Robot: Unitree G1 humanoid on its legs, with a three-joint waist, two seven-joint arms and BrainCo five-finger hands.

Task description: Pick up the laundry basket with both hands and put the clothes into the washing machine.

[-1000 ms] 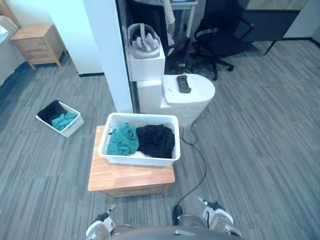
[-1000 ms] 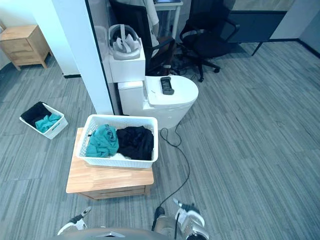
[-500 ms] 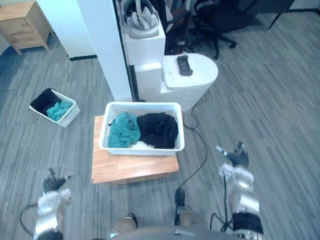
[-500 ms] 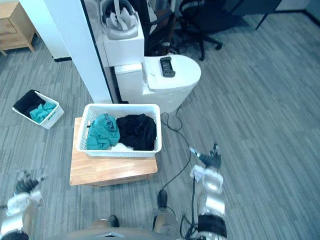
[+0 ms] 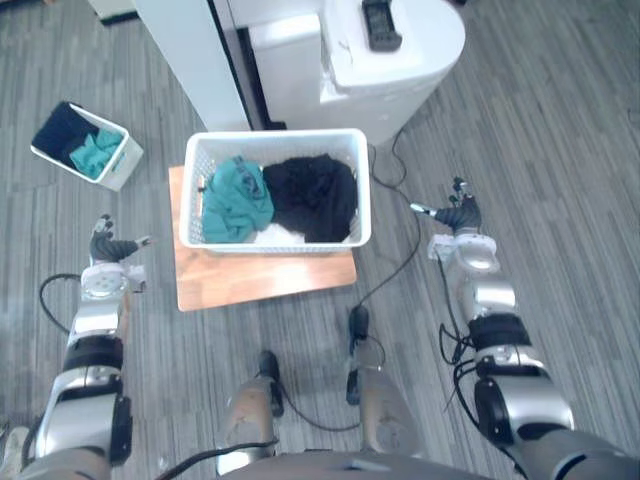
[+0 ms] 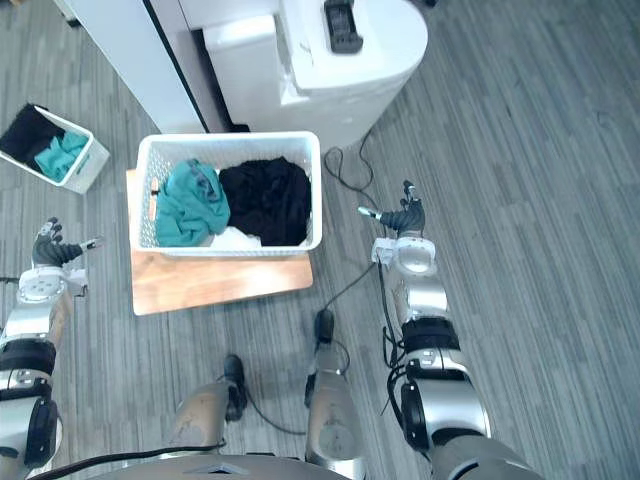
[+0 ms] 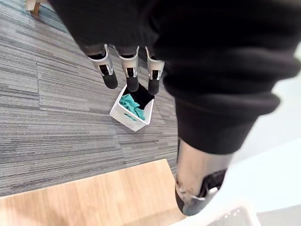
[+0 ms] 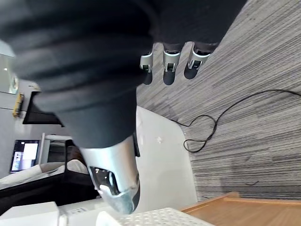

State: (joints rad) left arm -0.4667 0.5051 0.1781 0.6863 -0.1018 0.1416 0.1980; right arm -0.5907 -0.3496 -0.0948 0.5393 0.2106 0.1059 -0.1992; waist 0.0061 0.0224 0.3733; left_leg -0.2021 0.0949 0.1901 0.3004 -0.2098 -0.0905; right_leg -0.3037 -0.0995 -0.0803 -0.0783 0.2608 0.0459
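A low wooden worktop stands on the grey striped floor, and the white laundry basket sits directly on it toward the far edge, leaving a bare strip of wood along the near side. On the floor off the worktop's left far corner and well apart from it rests a small white bin. Just beyond the basket a white pillar and a white toilet also stand on the floor.
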